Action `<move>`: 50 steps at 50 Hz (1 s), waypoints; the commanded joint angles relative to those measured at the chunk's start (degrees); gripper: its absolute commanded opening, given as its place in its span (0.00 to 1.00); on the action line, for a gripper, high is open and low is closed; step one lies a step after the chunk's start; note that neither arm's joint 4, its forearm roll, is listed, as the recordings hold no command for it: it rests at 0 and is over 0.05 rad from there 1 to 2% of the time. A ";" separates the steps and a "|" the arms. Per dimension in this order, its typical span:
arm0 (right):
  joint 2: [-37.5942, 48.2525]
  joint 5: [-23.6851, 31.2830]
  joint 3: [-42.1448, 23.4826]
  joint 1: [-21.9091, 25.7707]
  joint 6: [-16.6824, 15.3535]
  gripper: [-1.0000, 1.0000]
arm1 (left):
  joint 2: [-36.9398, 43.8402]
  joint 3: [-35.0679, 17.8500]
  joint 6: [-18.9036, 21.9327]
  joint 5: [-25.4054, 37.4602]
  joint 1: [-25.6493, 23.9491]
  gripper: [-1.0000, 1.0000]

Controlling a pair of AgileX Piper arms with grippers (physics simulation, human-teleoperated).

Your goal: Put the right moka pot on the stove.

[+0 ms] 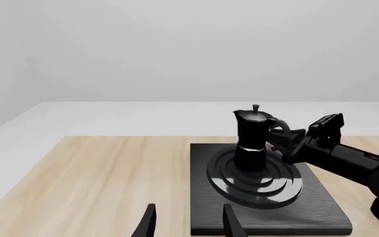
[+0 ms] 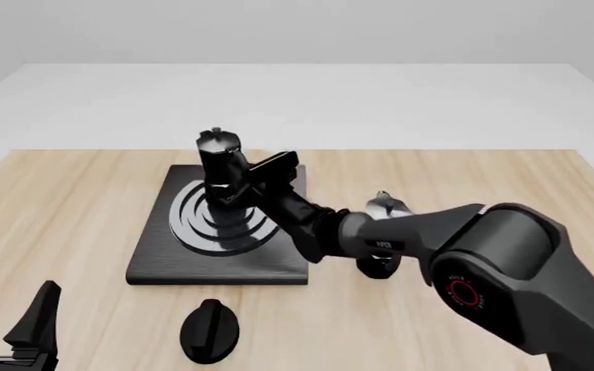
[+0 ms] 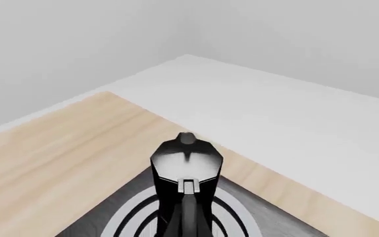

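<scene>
Gripping the black side handle, your right gripper has its fingers pinched on the right moka pot, though the fingertips themselves are mostly hidden behind the handle. You have the pot upright over the middle of the silver burner rings on the stove, and in the left wrist view its base appears to touch the rings. Your right arm stretches from the right across the stove's far right part. Behind that arm the other moka pot stands on the wooden table, just right of the stove. Your left gripper hangs low at the near left with its fingers spread, holding nothing. A round black knob lies on the table just in front of the stove.
</scene>
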 commanded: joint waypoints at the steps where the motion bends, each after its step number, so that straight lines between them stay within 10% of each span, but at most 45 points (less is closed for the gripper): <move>1: 0.68 -2.48 5.66 -1.58 0.57 0.00 | 0.00 0.00 0.00 0.00 0.00 1.00; 12: 1.94 -4.53 8.06 -1.43 0.50 0.00 | 0.00 0.00 0.00 0.00 0.00 1.00; 13: 1.49 -4.43 8.51 -1.47 0.50 1.00 | 0.00 0.00 0.00 0.00 0.00 1.00; 50: -5.16 -7.99 16.43 -1.27 0.69 1.00 | 0.00 0.00 0.00 0.00 0.00 1.00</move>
